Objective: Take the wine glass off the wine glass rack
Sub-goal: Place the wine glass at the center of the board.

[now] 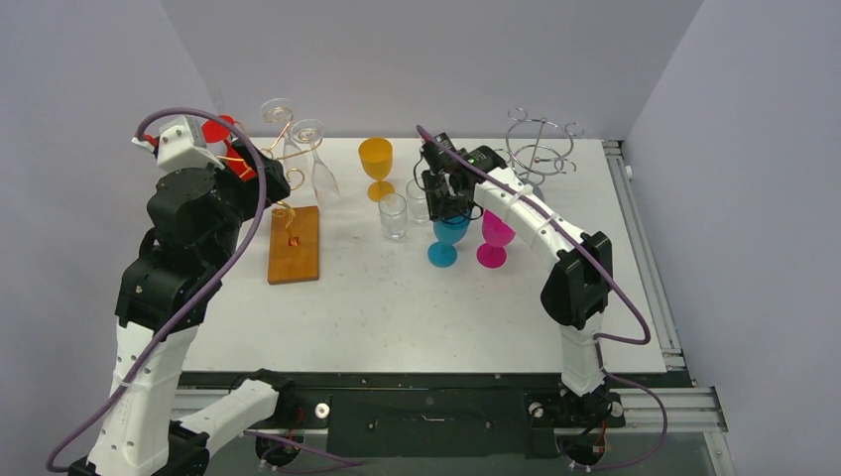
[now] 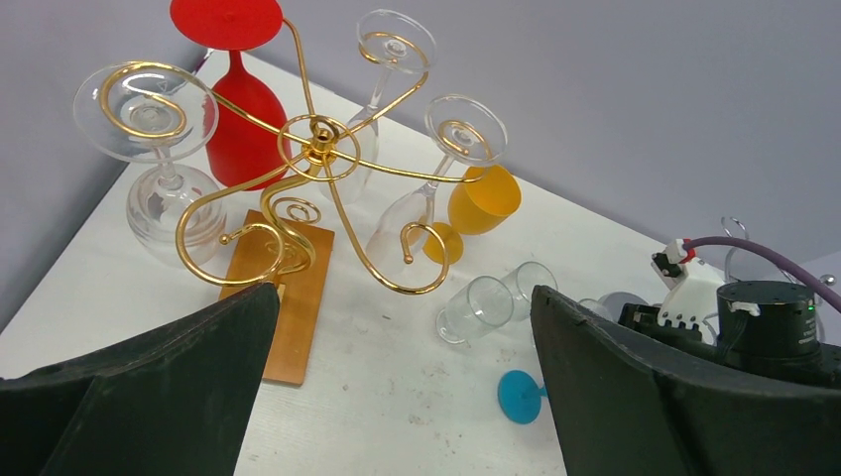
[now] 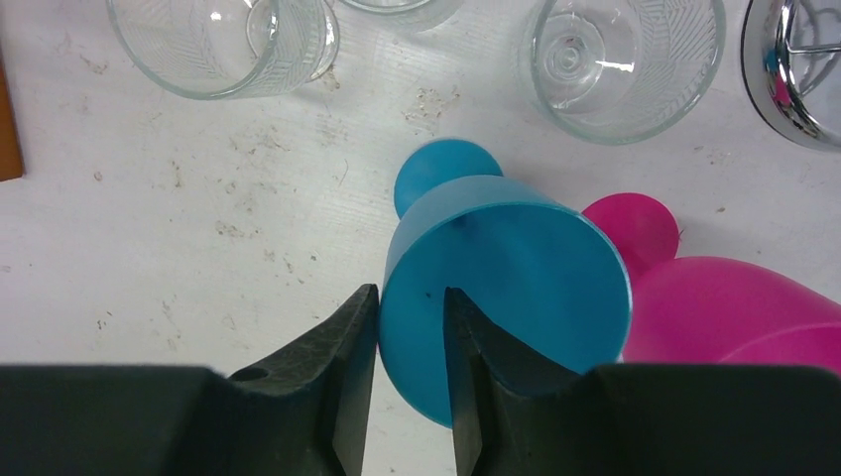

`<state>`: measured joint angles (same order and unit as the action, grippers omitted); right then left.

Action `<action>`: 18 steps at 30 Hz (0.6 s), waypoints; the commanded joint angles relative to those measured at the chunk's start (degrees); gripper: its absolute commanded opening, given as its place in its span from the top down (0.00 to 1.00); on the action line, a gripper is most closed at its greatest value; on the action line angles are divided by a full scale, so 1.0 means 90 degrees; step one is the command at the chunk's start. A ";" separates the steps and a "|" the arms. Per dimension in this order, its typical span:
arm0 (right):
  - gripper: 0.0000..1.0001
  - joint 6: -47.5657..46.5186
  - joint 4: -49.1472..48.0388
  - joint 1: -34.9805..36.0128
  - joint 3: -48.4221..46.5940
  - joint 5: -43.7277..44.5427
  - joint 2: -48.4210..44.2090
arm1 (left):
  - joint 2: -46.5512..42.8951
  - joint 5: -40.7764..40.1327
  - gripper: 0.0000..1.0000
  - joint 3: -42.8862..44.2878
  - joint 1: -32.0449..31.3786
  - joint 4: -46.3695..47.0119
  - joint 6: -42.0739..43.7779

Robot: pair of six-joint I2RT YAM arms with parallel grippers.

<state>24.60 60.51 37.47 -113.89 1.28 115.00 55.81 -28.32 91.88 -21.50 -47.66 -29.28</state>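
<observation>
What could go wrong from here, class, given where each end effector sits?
1. The right end effector straddles the rim of the blue glass, close beside the pink glass. A sideways pull may tip either one.
2. The left end effector is open facing the gold rack, where clear glasses and a red glass hang close together. Reaching for one may knock its neighbour or drag the rack.

no readable text, labels or numbers
</observation>
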 commanded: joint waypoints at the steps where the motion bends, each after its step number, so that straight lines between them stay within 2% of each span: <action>1: 0.70 -0.0021 -0.0034 0.0087 -0.0353 0.0111 -0.0319 | 0.0079 -0.0164 0.04 0.0228 0.0096 -0.0147 0.0068; 12: 0.57 0.0006 -0.0066 0.0104 -0.0309 0.0063 -0.0807 | 0.0580 -0.0434 0.04 0.0984 0.0375 -0.0791 -0.0098; 18: 0.47 0.0045 -0.0289 0.0104 -0.0113 -0.0078 -0.1145 | 0.0941 0.0114 0.03 0.1418 0.1159 -0.1088 -0.0307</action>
<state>24.67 60.29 37.98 -114.96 1.02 109.91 62.89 -30.26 100.82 -15.22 -55.51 -30.26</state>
